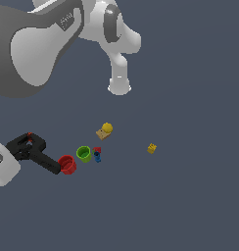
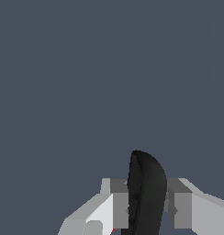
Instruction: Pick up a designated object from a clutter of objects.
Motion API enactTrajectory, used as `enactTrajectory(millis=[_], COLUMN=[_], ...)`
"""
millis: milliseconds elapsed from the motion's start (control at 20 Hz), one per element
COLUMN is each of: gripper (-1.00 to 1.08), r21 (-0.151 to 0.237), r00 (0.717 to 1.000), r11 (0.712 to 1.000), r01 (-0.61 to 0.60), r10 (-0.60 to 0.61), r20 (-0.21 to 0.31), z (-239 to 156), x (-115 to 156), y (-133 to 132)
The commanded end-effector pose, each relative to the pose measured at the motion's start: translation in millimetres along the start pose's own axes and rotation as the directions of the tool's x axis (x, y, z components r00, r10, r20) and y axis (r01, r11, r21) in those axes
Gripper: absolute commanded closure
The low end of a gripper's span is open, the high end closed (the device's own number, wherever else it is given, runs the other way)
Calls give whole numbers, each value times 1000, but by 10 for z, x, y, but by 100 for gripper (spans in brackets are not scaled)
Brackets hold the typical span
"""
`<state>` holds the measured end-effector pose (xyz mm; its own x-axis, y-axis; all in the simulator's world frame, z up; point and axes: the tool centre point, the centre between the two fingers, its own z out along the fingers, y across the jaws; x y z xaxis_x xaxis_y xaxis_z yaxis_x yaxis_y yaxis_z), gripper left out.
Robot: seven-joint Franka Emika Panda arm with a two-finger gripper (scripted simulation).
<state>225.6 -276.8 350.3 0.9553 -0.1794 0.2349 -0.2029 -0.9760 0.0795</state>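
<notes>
The black spring clamp (image 1: 33,151) is at the exterior view's left, its long handle reaching toward the red cup (image 1: 67,164) and a small red-orange tip at the clamp's top. My gripper (image 1: 12,156) shows as a white body at the left edge, against the clamp. In the wrist view my gripper (image 2: 147,204) is shut on one black clamp handle (image 2: 146,183), which stands up between the two grey fingers (image 2: 119,204). I cannot tell whether the clamp is clear of the floor.
To the right of the red cup are a green cup (image 1: 83,154), a small blue-red piece (image 1: 97,154), a yellow ball (image 1: 107,128) on a tan block (image 1: 101,134), and a yellow block (image 1: 152,148). The arm's base (image 1: 119,86) stands behind them.
</notes>
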Motion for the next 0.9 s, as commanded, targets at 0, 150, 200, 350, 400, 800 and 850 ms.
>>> enactTrajectory(millis=[0,150,200,350,400,800,850], gripper=[108,108,108,108,108,108,108], r21=[0,0,0,0,0,0,0], r00=[1000,1000,1000,1000,1000,1000,1000], r11=[1000,1000,1000,1000,1000,1000,1000], r01=[0,0,0,0,0,0,0], r10=[0,0,0,0,0,0,0], r20=[-2,-2,-2,-2,-2,-2,-2], z=[-30,-127,-179,-375,-434,-668,-670], x=[3,-3,-7,-22,-27,-30,-28], y=[3,3,3,4,4,8,8])
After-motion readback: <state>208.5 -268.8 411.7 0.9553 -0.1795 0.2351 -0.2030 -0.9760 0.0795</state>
